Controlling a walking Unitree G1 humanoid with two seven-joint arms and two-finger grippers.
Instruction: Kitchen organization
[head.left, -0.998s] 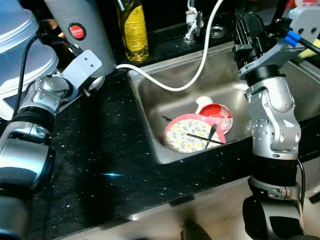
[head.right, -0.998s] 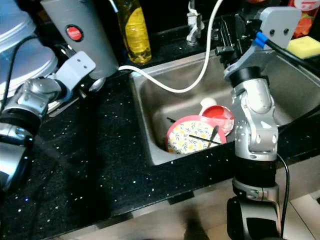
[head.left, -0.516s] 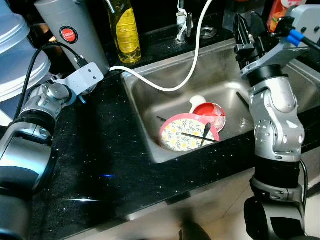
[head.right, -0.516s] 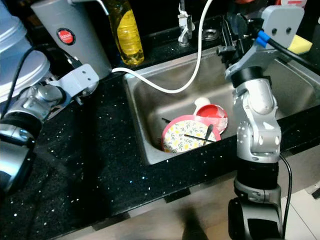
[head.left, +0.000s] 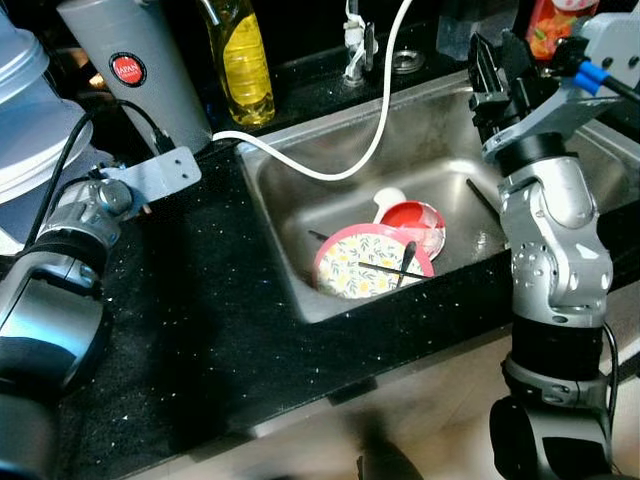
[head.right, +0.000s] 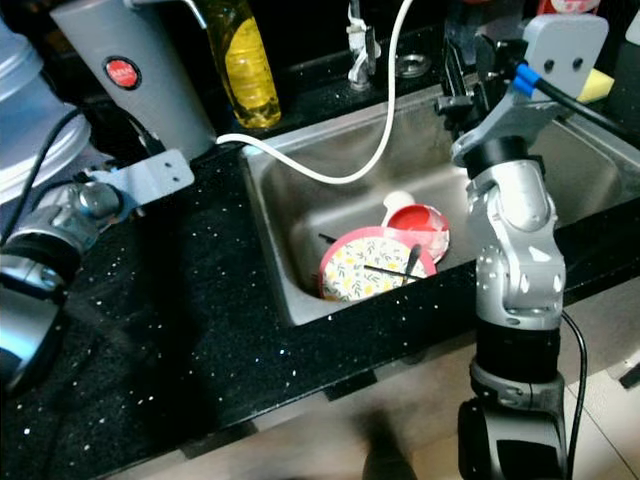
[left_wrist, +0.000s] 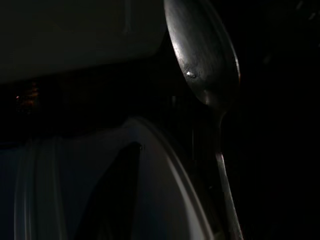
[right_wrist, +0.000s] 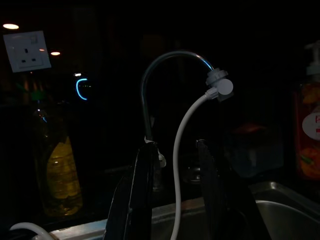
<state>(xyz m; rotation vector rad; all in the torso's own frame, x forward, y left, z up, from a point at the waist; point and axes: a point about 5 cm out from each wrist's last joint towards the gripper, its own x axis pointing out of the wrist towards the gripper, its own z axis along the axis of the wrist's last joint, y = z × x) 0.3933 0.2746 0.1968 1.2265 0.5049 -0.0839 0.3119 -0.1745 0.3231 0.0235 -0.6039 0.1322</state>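
Steel sink basin (head.left: 300, 190) keeps the dirty floral pink plate (head.left: 360, 262) and red bowl (head.left: 412, 217) together for sorting. My right gripper (right_wrist: 172, 190) hangs released above; my left gripper's (head.left: 150, 180) grip I cannot tell.

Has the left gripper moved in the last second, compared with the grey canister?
Yes. The left gripper has drawn back from the grey canister, toward the robot's own body.

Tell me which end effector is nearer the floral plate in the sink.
Right. The right end effector is raised above the sink's far side, beyond the floral plate; the left end effector is over the counter, beside the sink.
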